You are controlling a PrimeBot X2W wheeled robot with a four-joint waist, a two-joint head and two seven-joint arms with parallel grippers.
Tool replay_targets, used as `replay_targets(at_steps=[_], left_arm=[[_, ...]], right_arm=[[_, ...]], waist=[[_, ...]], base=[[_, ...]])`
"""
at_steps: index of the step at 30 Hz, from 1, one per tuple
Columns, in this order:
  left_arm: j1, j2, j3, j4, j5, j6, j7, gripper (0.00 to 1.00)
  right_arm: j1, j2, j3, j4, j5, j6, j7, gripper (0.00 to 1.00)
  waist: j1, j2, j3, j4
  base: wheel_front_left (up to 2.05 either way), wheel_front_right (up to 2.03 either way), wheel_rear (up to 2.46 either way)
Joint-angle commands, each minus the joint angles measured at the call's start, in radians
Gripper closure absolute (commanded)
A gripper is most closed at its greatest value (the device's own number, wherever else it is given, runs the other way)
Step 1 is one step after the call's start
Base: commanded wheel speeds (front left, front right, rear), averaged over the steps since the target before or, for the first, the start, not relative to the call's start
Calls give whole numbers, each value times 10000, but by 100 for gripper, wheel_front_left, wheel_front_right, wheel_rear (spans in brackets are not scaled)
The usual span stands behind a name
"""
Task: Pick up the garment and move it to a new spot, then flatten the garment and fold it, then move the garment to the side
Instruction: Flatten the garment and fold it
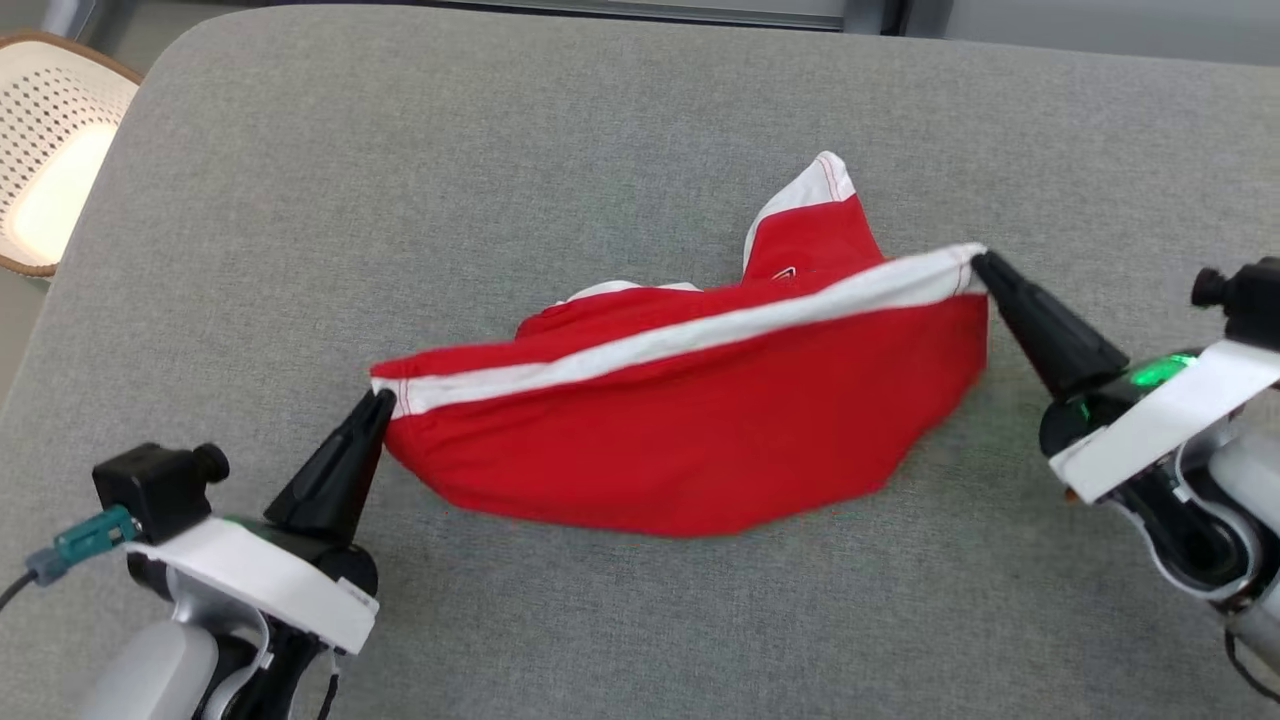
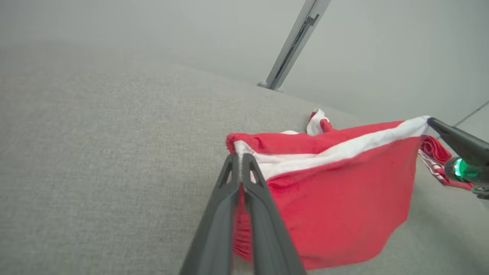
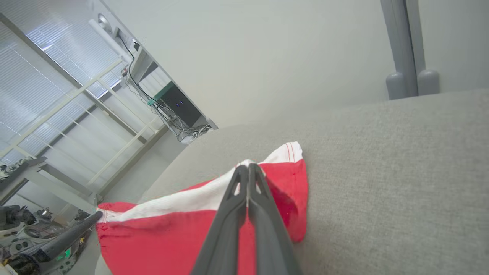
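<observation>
A red garment (image 1: 690,420) with a white band hangs stretched between my two grippers above the grey padded surface (image 1: 400,200). My left gripper (image 1: 380,402) is shut on the band's left end, its own view showing the fingers (image 2: 252,179) pinching that corner of the garment (image 2: 336,198). At the right end my right gripper (image 1: 980,262) is shut on the band. Its wrist view shows the closed fingers (image 3: 244,183) on the white edge of the garment (image 3: 168,233). The lower red part sags onto the surface. A red and white flap (image 1: 810,215) lies behind.
A white basket (image 1: 50,140) stands off the surface's far left corner. A metal post (image 2: 290,46) rises beyond the far edge. In the right wrist view a window wall, a rack with cables (image 3: 172,107) and cluttered benches (image 3: 23,221) lie past the surface.
</observation>
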Motion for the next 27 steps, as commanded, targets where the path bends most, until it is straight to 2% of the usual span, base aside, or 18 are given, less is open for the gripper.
replay_targets(at_steps=[1, 4, 9, 14, 18, 21, 24, 27], left_arm=[[-593, 142, 85, -342, -28, -134, 29, 100], [-1221, 208, 124, -732, -140, -225, 177, 100], [-3929, 375, -152, -1302, -113, -341, 1145, 100], [-7514, -54, -620, -246, 87, -404, 1787, 100], [-10178, -466, -990, 1033, 416, -418, 1257, 100], [-11419, -536, -1575, 1653, 477, -411, 620, 100], [-11770, -371, -2252, 1871, 107, -412, -3, 100], [-11117, 116, -3039, 1667, -300, -413, -503, 100]], right_arm=[[-439, -202, -311, -202, 208, -6, -268, 100], [-906, -370, -665, -367, 311, -6, -422, 100], [-2788, -769, -1475, -430, 150, -6, -570, 100], [-5174, -689, -1978, 352, -326, -4, -586, 100], [-6888, -400, -2267, 1018, -686, -4, -647, 100], [-7579, -444, -2261, 1049, -971, -4, -657, 100], [-7529, -712, -2308, 625, -1040, -4, -668, 100], [-6734, -1073, -2505, -131, -1003, -6, -664, 100]], waist=[[-1, 0, -56, -188], [-1, 0, -20, -396], [-1, 0, 349, -1022], [-1, 0, 1085, -1782], [-1, 0, 1656, -2378], [-1, 0, 1856, -2646], [-1, 0, 1851, -2758], [-1, 0, 1767, -2814]], base=[[0, 0, 0], [0, 0, 0], [0, 0, 0], [0, 0, 0], [0, 0, 0], [0, 0, 0], [0, 0, 0], [0, 0, 0]])
